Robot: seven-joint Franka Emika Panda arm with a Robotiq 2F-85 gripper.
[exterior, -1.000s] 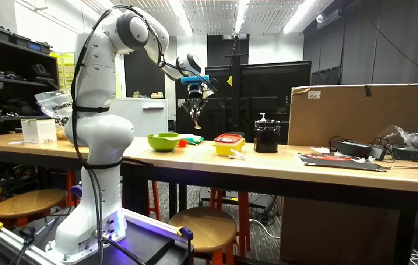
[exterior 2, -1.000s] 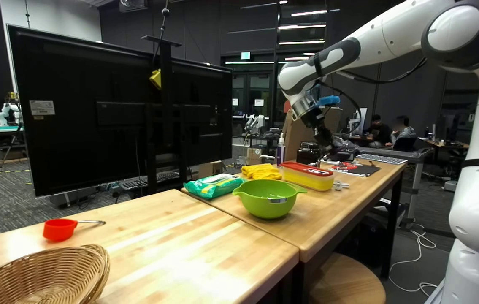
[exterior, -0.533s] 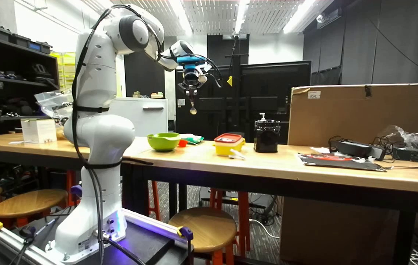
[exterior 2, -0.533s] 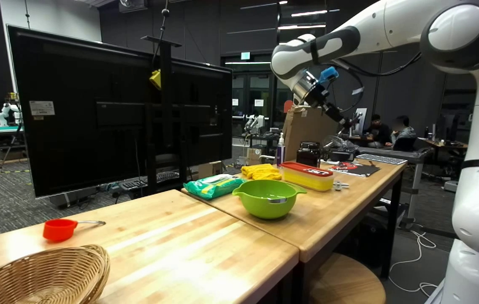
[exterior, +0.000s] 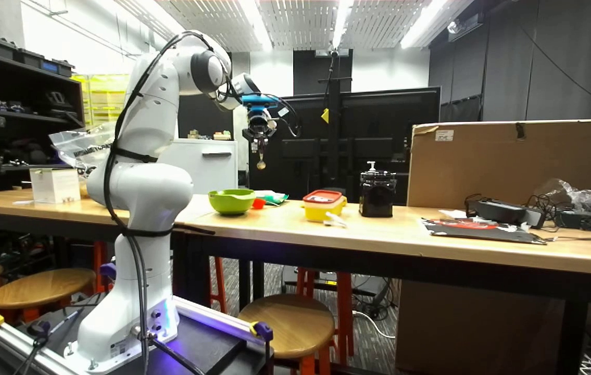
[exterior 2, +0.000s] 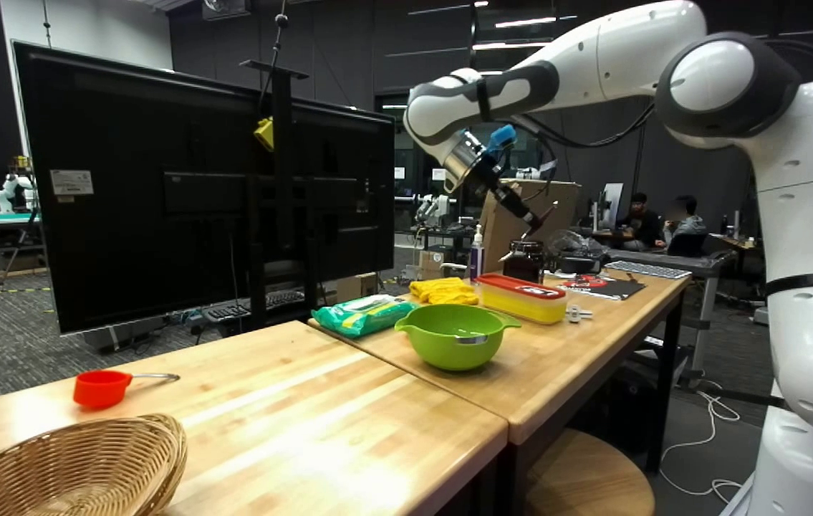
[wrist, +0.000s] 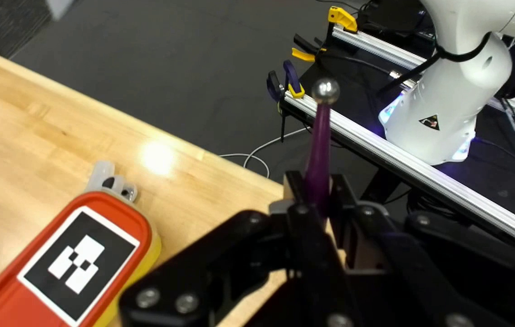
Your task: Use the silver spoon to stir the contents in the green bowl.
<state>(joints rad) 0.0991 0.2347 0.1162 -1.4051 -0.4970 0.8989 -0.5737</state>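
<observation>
Box label (exterior: 443, 135): illegible to me in an exterior view.
Arm (exterior 2: 628, 54): bent, my gripper (exterior 2: 534, 220) slanting down in an exterior view.
Green bowl (exterior 2: 456, 344): there too, on the table (exterior 2: 524, 365).
Lid label (wrist: 78, 264): black-and-white pattern, wrist view.
Fingers (wrist: 294, 184): clamped on the spoon (wrist: 320, 154).

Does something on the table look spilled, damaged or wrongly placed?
Nothing on the table looks spilled or damaged; the green bowl stands upright. Only the crumpled clear plastic before the large cardboard box looks untidy, perhaps leftover packaging.

The green bowl (exterior 2: 445, 349) sits upright on the table (exterior 2: 542, 351); the purple-handled spoon (wrist: 320, 150), held tilted in the gripper (wrist: 317, 193), is apart from it.
</observation>
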